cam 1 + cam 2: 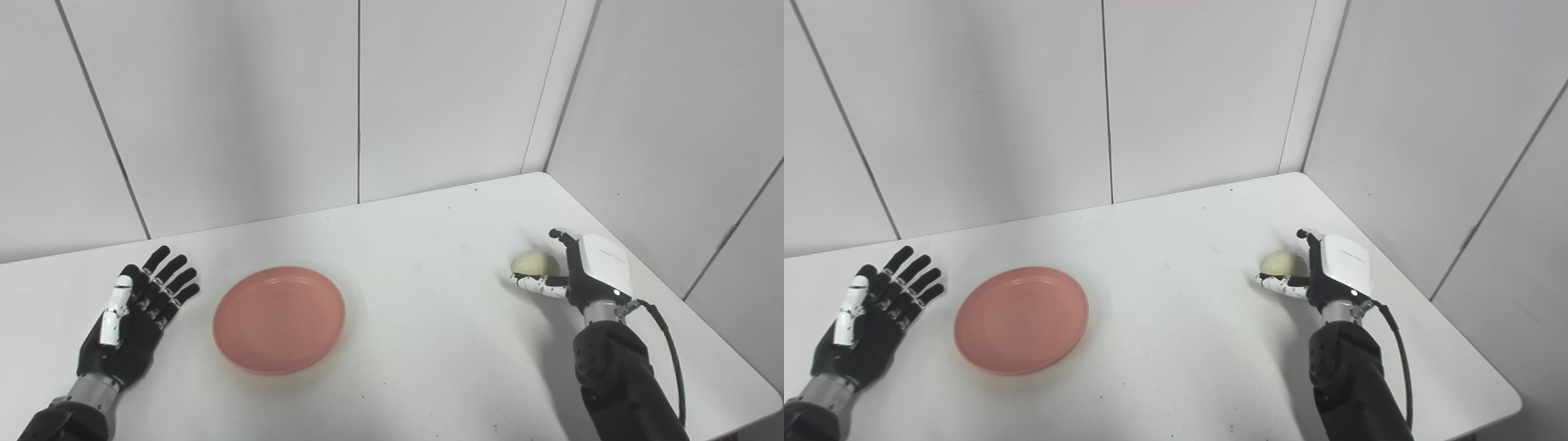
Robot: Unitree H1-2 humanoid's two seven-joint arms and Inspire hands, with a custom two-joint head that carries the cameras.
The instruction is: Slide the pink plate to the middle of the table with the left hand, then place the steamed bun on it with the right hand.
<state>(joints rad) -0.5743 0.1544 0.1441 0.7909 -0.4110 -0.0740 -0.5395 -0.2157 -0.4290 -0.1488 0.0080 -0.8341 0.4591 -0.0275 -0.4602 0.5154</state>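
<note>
Bun step: my right hand (585,272) fingers cup the steamed bun (534,263), grip unconfirmed. Left hand (131,318) spread, empty. Next: carry left onto pink plate (278,318).

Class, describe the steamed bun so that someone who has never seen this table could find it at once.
Start at the white table and go to its right side, near the corner where the walls meet. There the right hand is cupped around the steamed bun, a small, pale yellowish dome. It is the only rounded item there; the pink plate is flat and lies far to the left.
</note>
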